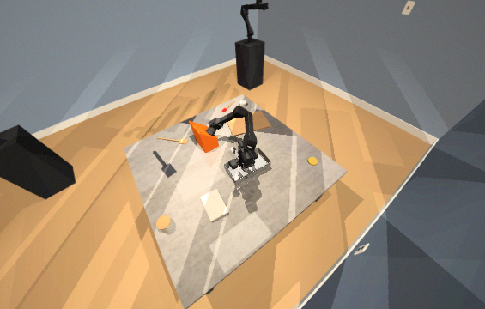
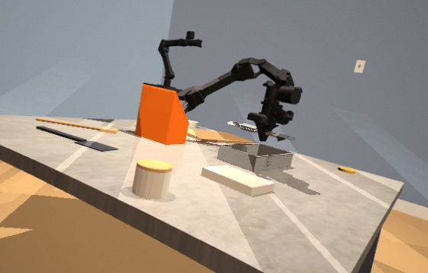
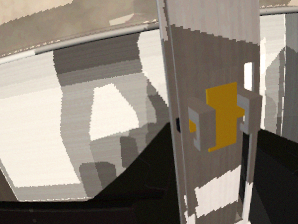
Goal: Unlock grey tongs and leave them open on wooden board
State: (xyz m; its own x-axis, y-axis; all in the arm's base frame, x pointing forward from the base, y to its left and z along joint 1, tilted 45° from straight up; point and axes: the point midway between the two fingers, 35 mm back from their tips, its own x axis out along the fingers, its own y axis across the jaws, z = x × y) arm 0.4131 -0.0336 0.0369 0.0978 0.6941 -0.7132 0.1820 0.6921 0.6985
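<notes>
The grey tongs [image 2: 245, 126] [image 3: 215, 50] are off the roasting tin [image 1: 254, 172] [image 2: 236, 157] and hang above it, nearly level and slightly tilted. My gripper [image 2: 263, 136] [image 3: 198, 128] points down and is shut on the tongs across their arms. In the wrist view the yellow lock piece [image 3: 225, 117] sits between two small grey brackets on the tongs. The arms look close together. Which end is lower, tips or hinge, I cannot tell. The wooden board [image 1: 262, 122] [image 2: 232, 137] lies behind the tin, partly hidden by my arm in the top view.
An orange block [image 1: 204, 138] [image 2: 158, 114] stands beside my arm's base, near the board. A cream slab [image 1: 215, 205] [image 2: 238, 178] and a lidded jar [image 1: 164, 224] [image 2: 151, 183] are in front. A black spatula [image 1: 167, 170] [image 2: 98, 145] and a yellow disc [image 1: 312, 160] [image 2: 346, 170] lie to either side.
</notes>
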